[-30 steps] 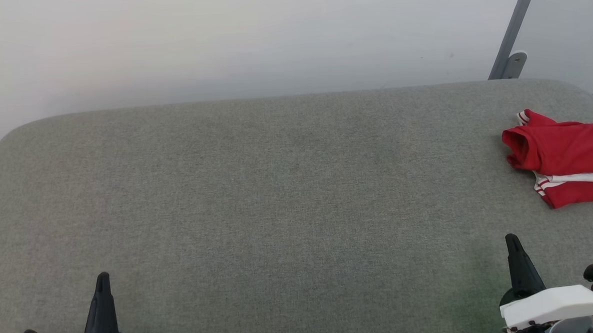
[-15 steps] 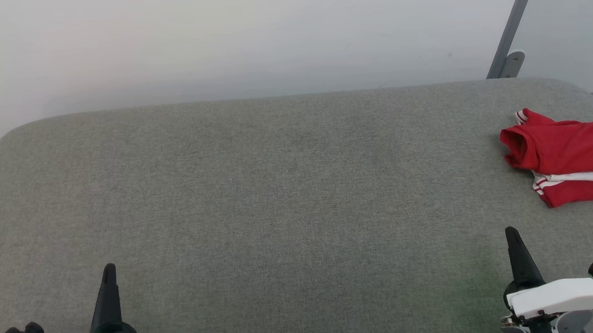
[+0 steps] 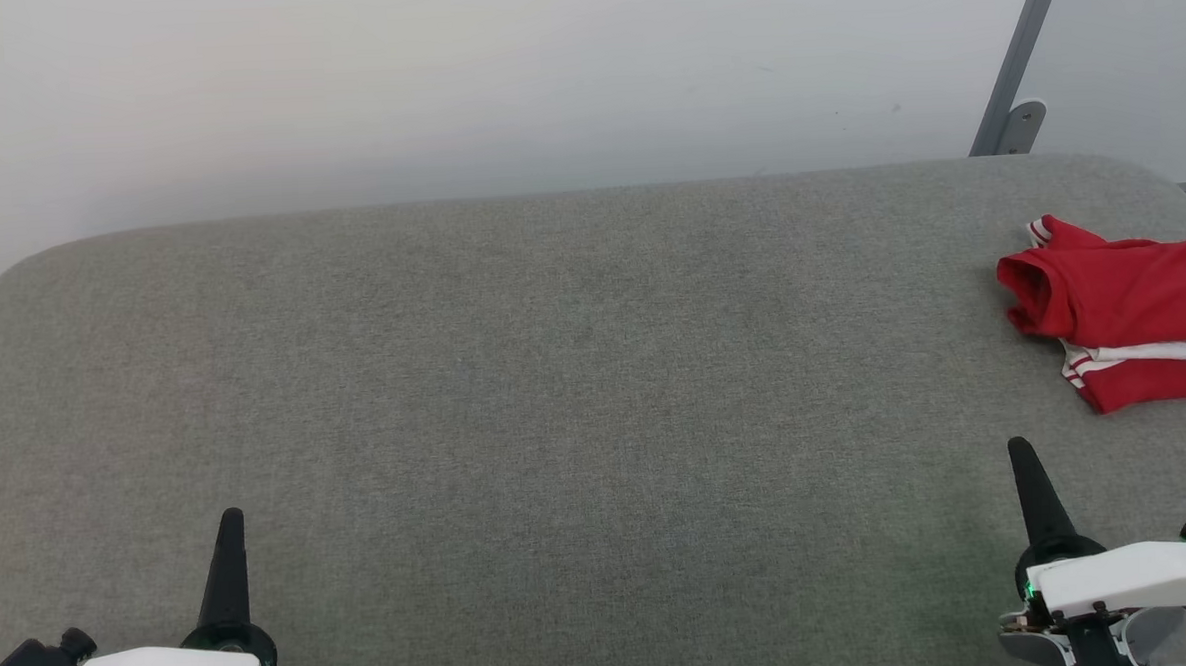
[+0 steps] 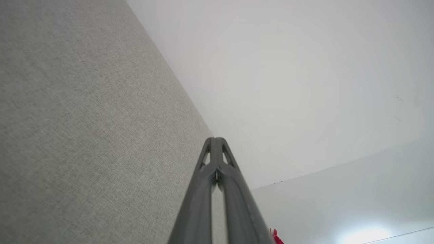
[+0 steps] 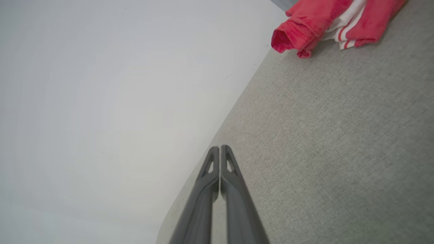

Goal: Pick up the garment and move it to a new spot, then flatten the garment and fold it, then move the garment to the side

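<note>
Grey woven cloth covers the desk (image 3: 555, 375) from edge to edge, with a pale wall (image 3: 442, 79) behind it and a slanted metal strut (image 3: 1026, 44) at the far right. The garment (image 3: 1132, 294) lies at the right side of the desk, towards the far corner, and runs out of the head view on the right. It is a compact red bundle with a white, red-striped layer showing between two red ones, and a rolled open hem faces the middle of the desk. Such a bundle would suit both a shirt bunched up and waiting to be carried and one that was folded and set aside, and the pictures do not settle which. The left jaws sit low at the near left and the right jaws at the near right. Both pairs are pressed together tip to tip, grip nothing, and are well apart from the shirt, the right pair being the nearer. The main risk seems to be the shirt's place so close to the desk's right edge, where a sideways nudge could push it over. Jaws arriving closed like this would shove the soft cloth, not pinch it. A shallow pinch might catch only the top red layer, and the bundle would then open and trail as it rose.
</note>
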Available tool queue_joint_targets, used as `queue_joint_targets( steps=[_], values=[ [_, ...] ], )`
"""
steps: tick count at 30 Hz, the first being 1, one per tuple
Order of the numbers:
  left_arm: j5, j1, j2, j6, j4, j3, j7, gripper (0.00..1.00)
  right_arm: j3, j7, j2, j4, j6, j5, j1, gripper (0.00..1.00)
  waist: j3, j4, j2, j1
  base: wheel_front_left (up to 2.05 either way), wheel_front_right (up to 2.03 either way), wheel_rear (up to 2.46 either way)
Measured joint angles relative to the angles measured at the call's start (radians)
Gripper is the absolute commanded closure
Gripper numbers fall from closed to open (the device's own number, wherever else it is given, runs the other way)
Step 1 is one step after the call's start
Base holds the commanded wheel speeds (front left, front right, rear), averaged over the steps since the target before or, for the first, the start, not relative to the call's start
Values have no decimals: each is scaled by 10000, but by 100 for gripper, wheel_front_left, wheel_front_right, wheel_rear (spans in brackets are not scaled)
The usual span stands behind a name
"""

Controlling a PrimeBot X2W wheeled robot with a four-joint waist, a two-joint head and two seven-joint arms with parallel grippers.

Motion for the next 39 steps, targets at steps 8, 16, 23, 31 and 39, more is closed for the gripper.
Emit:
queue_joint_targets(
  steps=[8,16,23,31,39],
  values=[
    [-683,-190,-54,0,119,-6,221,100,-25,198,19,-48,-2,723,-37,100,4,-24,0,0,0,0,0],
    [-1321,-381,-117,0,224,-8,408,100,-48,380,36,-82,-2,1411,-127,100,9,-48,0,0,0,0,0],
    [-1860,-484,-163,0,328,-10,581,100,-63,539,50,-111,-2,1965,-217,100,13,-68,0,0,0,0,0],
    [-2416,-645,-199,0,428,-8,757,100,-84,721,63,-144,-2,2573,-273,100,18,-92,0,0,0,0,0],
    [-2989,-812,-236,0,514,-8,955,100,-105,890,86,-174,-2,3198,-353,100,22,-119,0,0,0,0,0]
  ],
)
